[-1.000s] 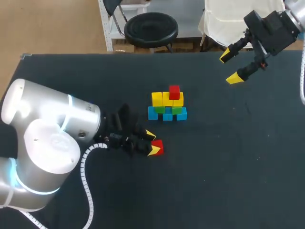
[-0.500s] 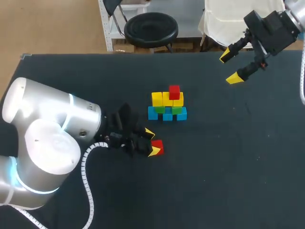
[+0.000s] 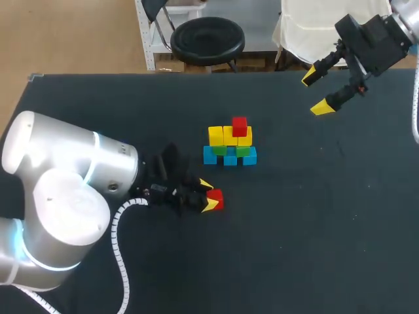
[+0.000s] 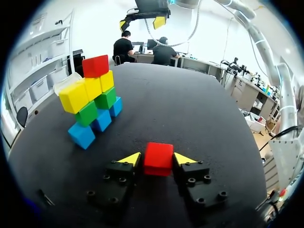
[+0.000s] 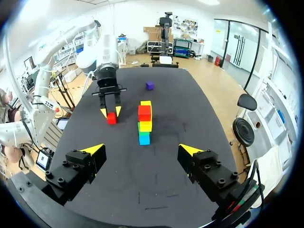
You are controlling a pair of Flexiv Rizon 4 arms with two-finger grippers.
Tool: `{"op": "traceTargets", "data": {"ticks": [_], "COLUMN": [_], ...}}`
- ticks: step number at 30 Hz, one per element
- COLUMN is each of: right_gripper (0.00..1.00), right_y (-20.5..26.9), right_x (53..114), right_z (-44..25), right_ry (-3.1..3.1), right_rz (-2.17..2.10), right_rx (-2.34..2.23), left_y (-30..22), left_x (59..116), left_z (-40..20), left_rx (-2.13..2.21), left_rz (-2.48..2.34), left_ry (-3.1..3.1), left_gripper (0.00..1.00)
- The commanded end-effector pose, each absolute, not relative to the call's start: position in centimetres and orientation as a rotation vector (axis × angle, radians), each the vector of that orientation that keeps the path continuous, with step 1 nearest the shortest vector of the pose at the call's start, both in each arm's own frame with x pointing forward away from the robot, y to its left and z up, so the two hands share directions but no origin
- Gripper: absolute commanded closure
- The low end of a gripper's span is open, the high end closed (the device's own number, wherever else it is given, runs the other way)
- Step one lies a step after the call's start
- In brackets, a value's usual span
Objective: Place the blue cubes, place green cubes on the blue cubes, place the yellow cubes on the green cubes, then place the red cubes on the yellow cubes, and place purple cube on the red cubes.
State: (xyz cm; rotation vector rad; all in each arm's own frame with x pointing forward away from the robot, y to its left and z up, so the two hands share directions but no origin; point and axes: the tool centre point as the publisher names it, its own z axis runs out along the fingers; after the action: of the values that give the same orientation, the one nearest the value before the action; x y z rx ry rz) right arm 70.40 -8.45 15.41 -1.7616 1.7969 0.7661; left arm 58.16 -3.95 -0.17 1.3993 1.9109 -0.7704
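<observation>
Left wrist view: left gripper [image 4: 156, 158] closing on red cube [image 4: 158, 156], stack [image 4: 93, 100] ahead and aside; right gripper [image 3: 315, 93] open, empty, farther off.

I read the table [image 3: 314, 229] as black; stacked there are blue cubes [image 3: 230, 159], green cubes [image 3: 243, 151], yellow cubes [image 3: 216, 136], one red cube [image 3: 239, 126]. The loose cube [image 3: 217, 198] is red; the purple cube [image 5: 149, 85] is plain.

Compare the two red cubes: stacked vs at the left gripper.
Stacked red cube sits atop the yellow cubes, no gripper touching it; the other red cube is between the closing fingers of the left gripper. Stacked red cube is up on the fourth layer; the other red cube is off to the side, down near the table. Same colour, seemingly same size.
</observation>
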Motion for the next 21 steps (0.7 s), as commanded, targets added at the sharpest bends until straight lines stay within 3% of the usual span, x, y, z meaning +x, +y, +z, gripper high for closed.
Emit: {"op": "traceTargets", "data": {"ticks": [1,3,4,21], "right_gripper": [0.00,0.00,0.00,0.00], "right_y": [-8.4,-8.4,-8.4,-8.4], "right_x": [70.4,70.4,70.4,70.4], "right_z": [15.4,15.4,15.4,15.4], "right_ry": [1.797,1.797,1.797,1.797], "right_rz": [0.765,0.765,0.765,0.765], "right_rx": [-1.761,-1.761,-1.761,-1.761], "left_y": [-3.9,-4.0,-4.0,-4.2], "left_x": [57.9,57.8,57.8,57.9], "left_z": [0.0,0.1,0.2,4.0], "left_rx": [1.397,1.403,1.408,1.563], "left_rz": [-0.758,-0.757,-0.753,-0.663], "left_ry": [1.900,1.896,1.893,1.840], "left_gripper": [0.70,0.95,1.00,1.00]}}
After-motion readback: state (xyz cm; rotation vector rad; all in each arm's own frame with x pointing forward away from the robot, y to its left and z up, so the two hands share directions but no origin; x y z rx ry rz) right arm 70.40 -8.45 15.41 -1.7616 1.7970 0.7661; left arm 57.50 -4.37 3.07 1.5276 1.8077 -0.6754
